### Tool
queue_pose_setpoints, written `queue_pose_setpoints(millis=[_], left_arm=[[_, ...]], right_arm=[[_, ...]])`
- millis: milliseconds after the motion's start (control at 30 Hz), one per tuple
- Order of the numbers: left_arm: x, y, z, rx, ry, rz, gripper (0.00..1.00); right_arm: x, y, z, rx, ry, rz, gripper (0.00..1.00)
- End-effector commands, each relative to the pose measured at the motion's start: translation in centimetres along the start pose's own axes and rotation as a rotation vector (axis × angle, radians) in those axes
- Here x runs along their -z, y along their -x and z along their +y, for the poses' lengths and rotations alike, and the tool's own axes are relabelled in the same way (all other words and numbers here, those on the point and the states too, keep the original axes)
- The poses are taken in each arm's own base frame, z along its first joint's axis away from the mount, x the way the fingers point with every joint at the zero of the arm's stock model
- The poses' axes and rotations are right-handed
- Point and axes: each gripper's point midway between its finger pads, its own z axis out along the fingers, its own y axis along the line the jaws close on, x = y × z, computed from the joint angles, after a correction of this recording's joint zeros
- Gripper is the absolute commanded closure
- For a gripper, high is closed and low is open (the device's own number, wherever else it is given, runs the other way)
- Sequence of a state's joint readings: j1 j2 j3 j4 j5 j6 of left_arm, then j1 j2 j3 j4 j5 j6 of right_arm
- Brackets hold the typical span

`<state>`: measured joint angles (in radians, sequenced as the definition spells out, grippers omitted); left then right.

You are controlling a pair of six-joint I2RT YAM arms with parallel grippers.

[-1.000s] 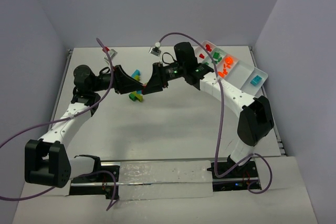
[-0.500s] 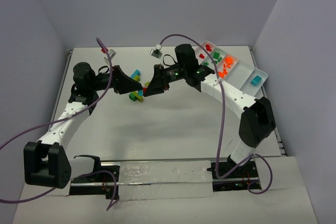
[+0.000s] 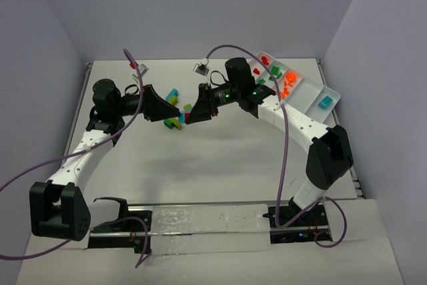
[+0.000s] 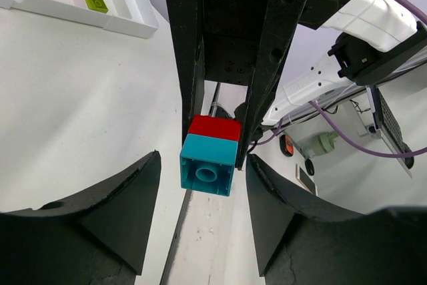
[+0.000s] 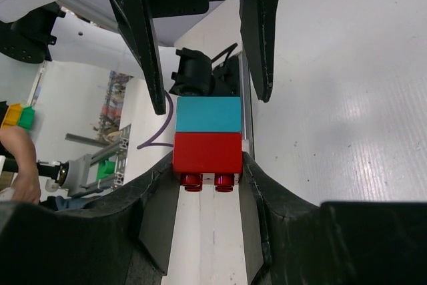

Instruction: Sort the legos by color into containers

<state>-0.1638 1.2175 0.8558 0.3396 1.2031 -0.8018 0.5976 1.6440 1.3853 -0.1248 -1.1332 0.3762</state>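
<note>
My right gripper (image 5: 207, 168) is clamped on the red lego (image 5: 207, 153), which has a cyan lego (image 5: 207, 115) stuck to it. My left gripper (image 4: 203, 165) stands open, one finger on each side of the cyan lego, not touching it. The white tray (image 3: 313, 95) lies far right

Bright, even overhead light — faint soft shadows, sharp focus.

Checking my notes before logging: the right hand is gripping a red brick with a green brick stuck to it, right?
No. Stuck to the red brick is a cyan brick, not a green one; the right wrist view shows it. The right hand does grip the red brick.
</note>
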Motion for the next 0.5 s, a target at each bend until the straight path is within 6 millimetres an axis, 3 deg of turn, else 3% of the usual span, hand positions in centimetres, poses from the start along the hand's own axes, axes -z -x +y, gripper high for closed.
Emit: queue_pose_setpoints(millis=[0,167,467], left_arm=[[0.02,0.60,-1.67,-0.067,-0.033,0.011,0.36],[-0.25,0.48,-1.57,-0.072,-0.030,0.017,0.40],[-0.57,0.09,-1.61,-0.089,-0.033,0.028,0.72]], right_arm=[[0.66,2.04,2.23,0.080,0.024,-0.036,1.00],[0.47,2.41,2.24,0.073,0.035,-0.041,1.00],[0.22,2.56,1.51,0.056,0.019,-0.043,1.00]])
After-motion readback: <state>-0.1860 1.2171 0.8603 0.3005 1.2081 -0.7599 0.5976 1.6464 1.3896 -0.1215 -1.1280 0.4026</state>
